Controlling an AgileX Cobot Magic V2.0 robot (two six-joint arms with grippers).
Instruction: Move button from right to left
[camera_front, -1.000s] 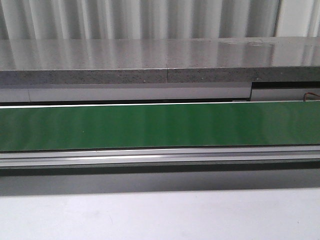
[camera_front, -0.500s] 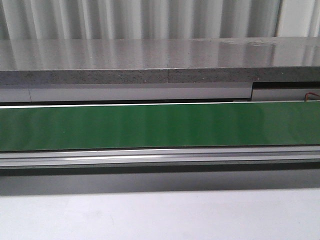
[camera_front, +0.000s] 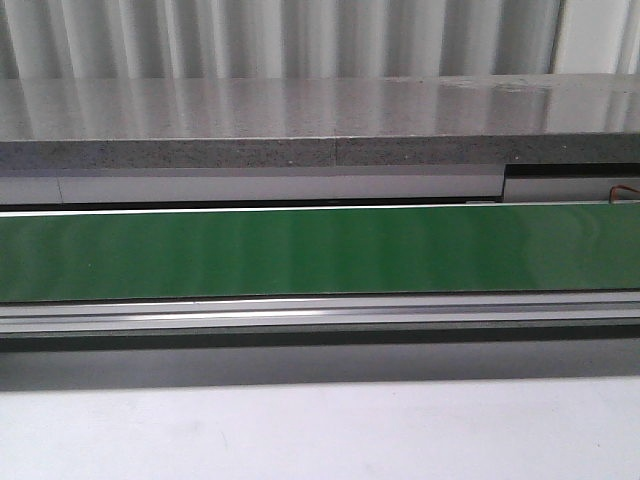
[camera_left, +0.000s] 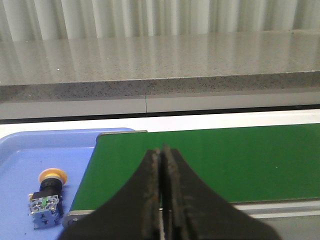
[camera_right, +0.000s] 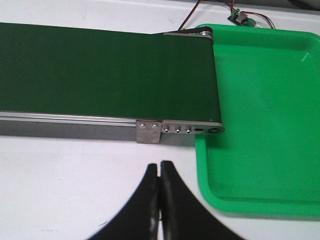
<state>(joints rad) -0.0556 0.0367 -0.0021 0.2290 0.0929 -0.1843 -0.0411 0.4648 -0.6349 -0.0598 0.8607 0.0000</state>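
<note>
Grippers, left (camera_left: 161, 200) and right (camera_right: 160, 202), are both clenched empty; button (camera_left: 46, 197) lies in blue tray (camera_left: 20, 165).

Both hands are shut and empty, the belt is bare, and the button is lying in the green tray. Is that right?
Not quite. The button lies in the blue tray at the belt's left end, as the left wrist view shows; the green tray in the right wrist view is empty. The rest holds: the left hand and right hand are shut and empty, and the belt is bare.
</note>
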